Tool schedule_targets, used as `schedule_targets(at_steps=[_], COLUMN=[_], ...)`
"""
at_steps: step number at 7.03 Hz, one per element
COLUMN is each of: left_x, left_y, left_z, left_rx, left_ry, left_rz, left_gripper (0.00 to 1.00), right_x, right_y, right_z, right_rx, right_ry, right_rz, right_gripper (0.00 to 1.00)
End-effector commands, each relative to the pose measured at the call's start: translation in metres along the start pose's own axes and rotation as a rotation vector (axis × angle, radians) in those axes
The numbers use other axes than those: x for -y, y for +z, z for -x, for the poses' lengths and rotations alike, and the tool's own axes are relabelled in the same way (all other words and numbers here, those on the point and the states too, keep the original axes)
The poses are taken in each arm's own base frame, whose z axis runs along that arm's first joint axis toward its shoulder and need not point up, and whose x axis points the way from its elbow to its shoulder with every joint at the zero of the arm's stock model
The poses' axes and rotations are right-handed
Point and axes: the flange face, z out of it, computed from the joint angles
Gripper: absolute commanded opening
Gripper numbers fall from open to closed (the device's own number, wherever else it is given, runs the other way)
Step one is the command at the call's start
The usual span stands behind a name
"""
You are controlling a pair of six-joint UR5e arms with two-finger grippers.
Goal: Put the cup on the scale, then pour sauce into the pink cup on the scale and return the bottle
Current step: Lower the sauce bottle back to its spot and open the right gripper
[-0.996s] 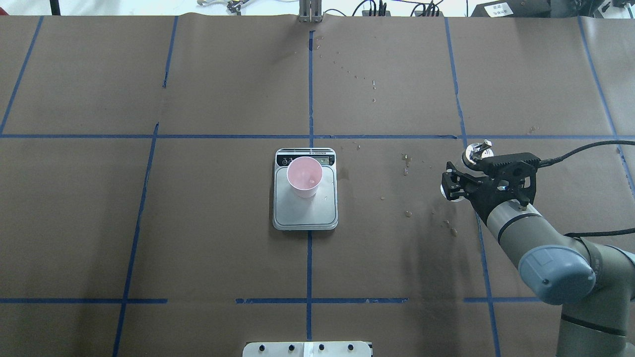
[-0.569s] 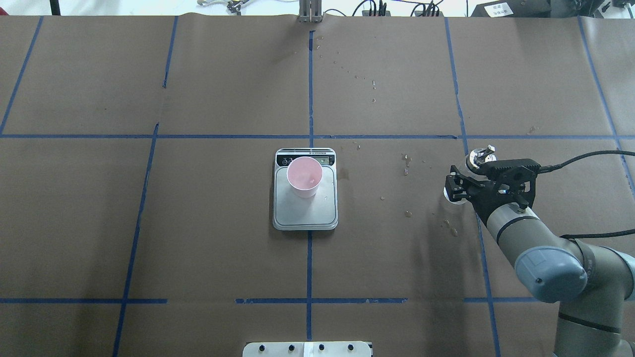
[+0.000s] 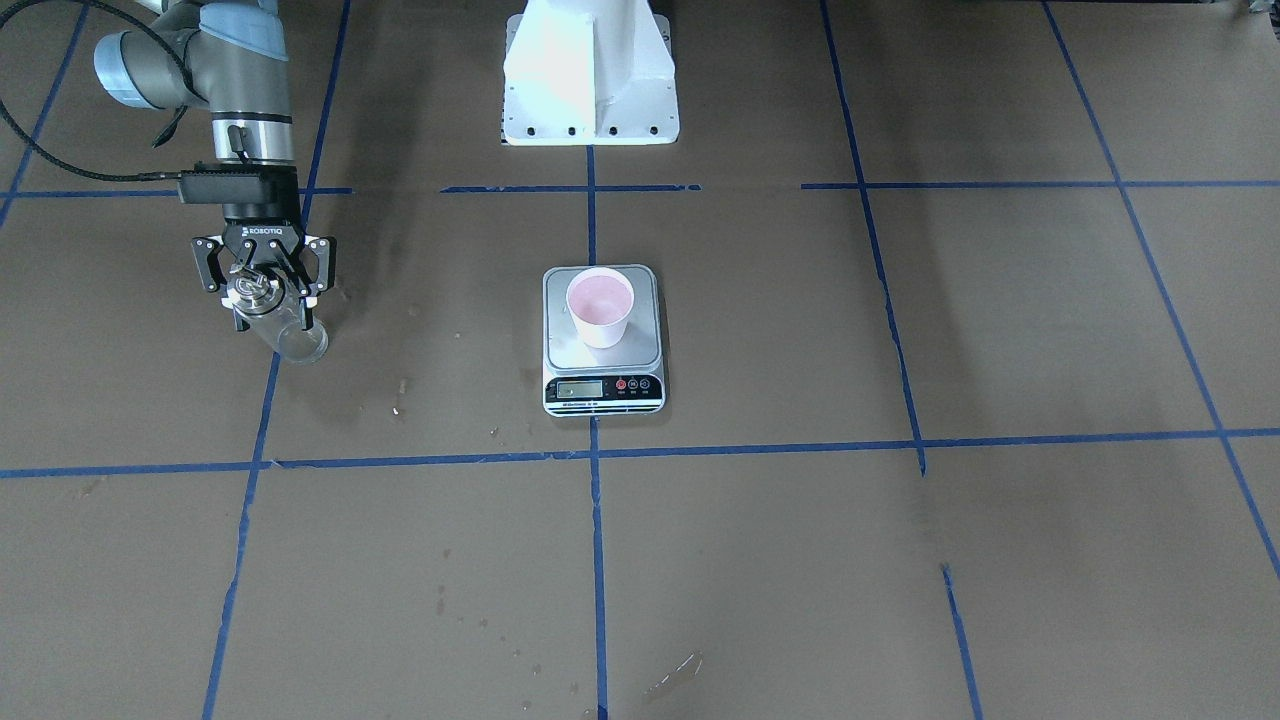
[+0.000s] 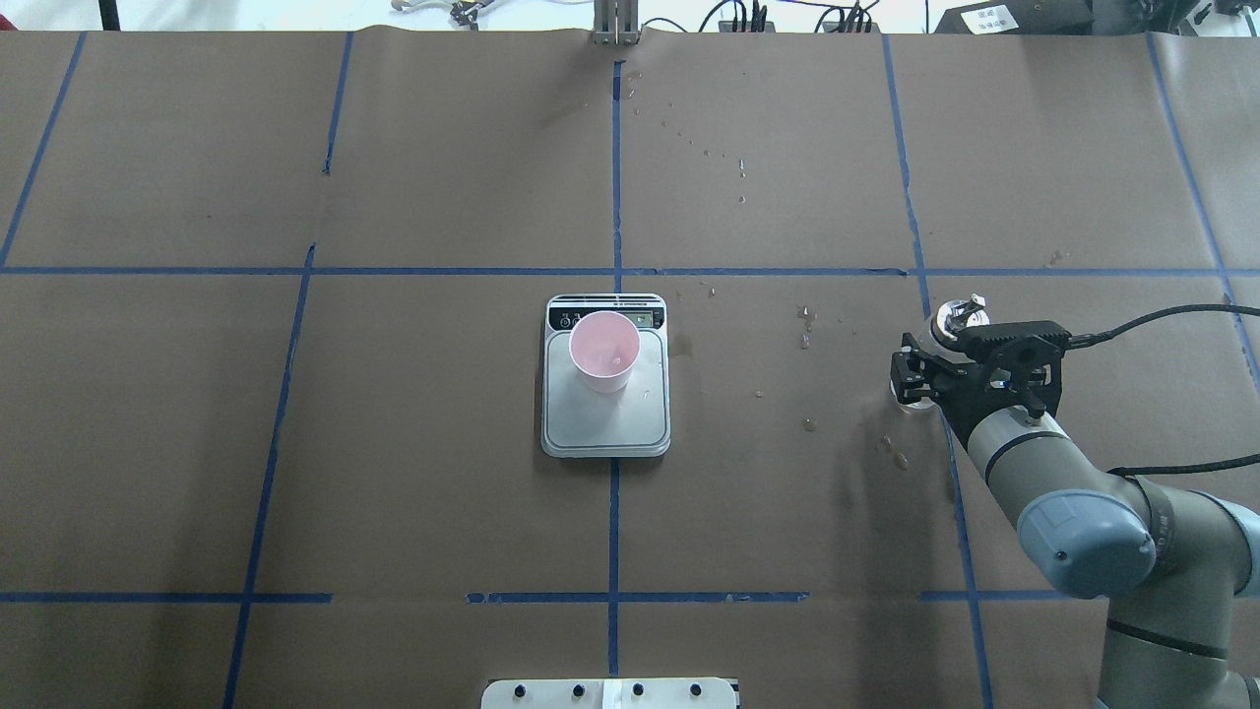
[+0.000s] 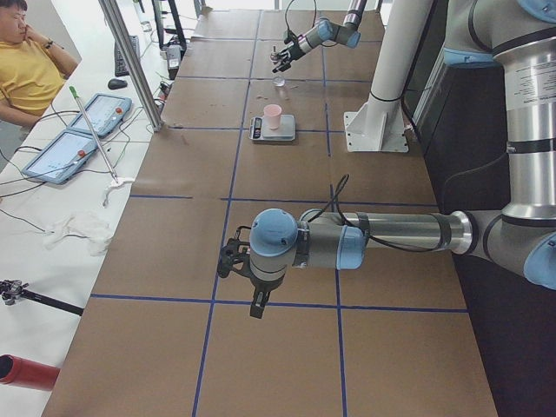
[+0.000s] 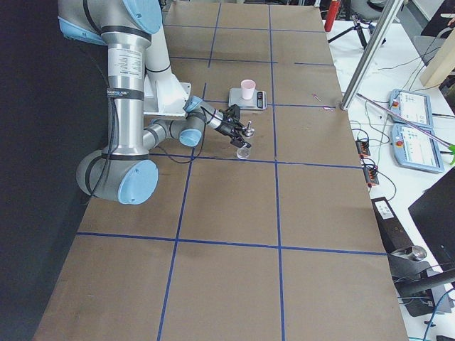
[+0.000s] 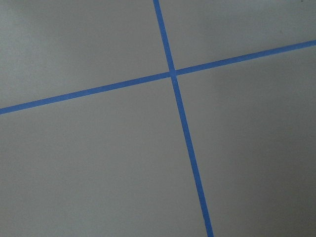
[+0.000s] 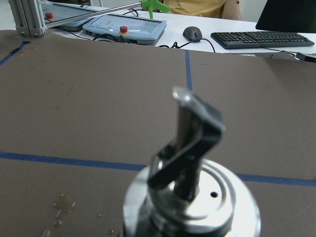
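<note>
The pink cup (image 4: pixel 603 350) (image 3: pixel 600 305) stands upright on the back half of the scale (image 4: pixel 605 423) (image 3: pixel 565 348), close to its display strip. Far to its right in the overhead view, my right gripper (image 4: pixel 930 362) (image 3: pixel 262 295) is shut on the clear glass bottle (image 4: pixel 953 315) (image 3: pixel 292 342) just under its silver cap. The bottle's base is at the brown paper. The right wrist view shows the cap and spout (image 8: pixel 192 197) in its lower middle. I cannot make out the sauce. My left gripper (image 5: pixel 236 261) hangs over bare table at the near end; I cannot tell whether it is open.
Wet drops (image 4: pixel 807 325) spot the paper between scale and bottle. The white robot base (image 3: pixel 590 80) stands behind the scale. Blue tape lines (image 7: pixel 173 74) grid the table. A seated person (image 5: pixel 26 69) and tablets (image 5: pixel 87 122) are at a side desk.
My right gripper has come down and drawn slightly back toward the robot with the bottle in it. Cup and scale have not moved.
</note>
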Motion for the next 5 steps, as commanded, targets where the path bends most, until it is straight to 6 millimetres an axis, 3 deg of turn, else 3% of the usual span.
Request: schedule_targets(at_steps=[1,2,5], left_x=[0.0,0.0,0.0], left_y=[0.0,0.0,0.0], left_z=[0.0,0.0,0.0], left_rx=[0.0,0.0,0.0], left_ry=[0.0,0.0,0.0], left_rz=[0.0,0.0,0.0], left_gripper=[1.0,1.0,1.0], right_x=[-0.0017,-0.0014,-0.0022], right_y=[0.0011,0.0011,0.0008], right_z=[-0.0006,-0.0007,-0.0001], right_rx=[-0.001,-0.002,0.001], right_ry=[-0.005,-0.005,-0.004], right_rz=[0.005,0.002,0.006], right_gripper=[0.75,0.97,1.0])
